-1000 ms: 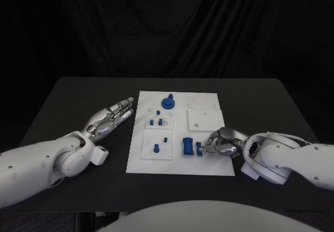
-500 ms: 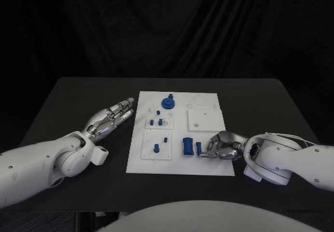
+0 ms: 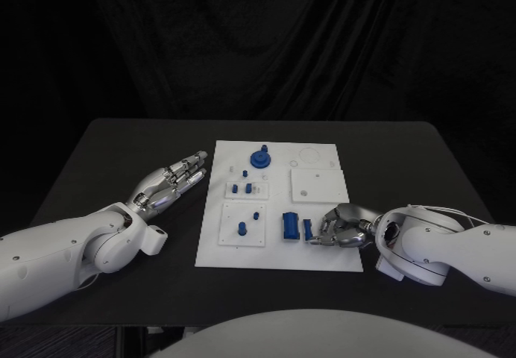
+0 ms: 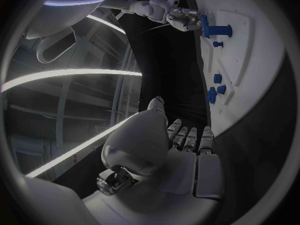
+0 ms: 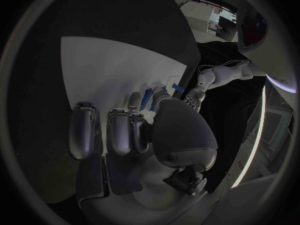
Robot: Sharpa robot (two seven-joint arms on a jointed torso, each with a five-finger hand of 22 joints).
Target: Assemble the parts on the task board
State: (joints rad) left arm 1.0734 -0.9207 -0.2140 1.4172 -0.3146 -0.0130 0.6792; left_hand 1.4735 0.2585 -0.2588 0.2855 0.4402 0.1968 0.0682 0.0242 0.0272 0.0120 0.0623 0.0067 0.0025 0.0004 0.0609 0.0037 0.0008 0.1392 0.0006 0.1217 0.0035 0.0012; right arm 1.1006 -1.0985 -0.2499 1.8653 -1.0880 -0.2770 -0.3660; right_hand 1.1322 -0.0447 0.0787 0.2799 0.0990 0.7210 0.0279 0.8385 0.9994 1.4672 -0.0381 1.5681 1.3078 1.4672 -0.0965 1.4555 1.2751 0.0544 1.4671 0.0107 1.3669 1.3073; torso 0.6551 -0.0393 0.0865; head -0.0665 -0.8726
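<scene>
The task board point(image 3: 323, 257) is laid flat mid-bench point(image 3: 97, 149), and the action is all at its near right corner. The right hand point(image 3: 341, 227) is curled in over that corner, and a small blue part point(image 3: 309, 229) looks to be standing against a fingertip, though the exact contact can't really be made out. Just beside it, toward the board's middle, a bigger blue block point(image 3: 290, 226) is seen, long axis running away from the robot, roughly parallel to the small piece. So the next move is probably a short sideways nudge from right to left. The left hand point(image 3: 172, 183) is held above the bench just off the board's left edge, spread flat, nothing held, much farther from the block.
</scene>
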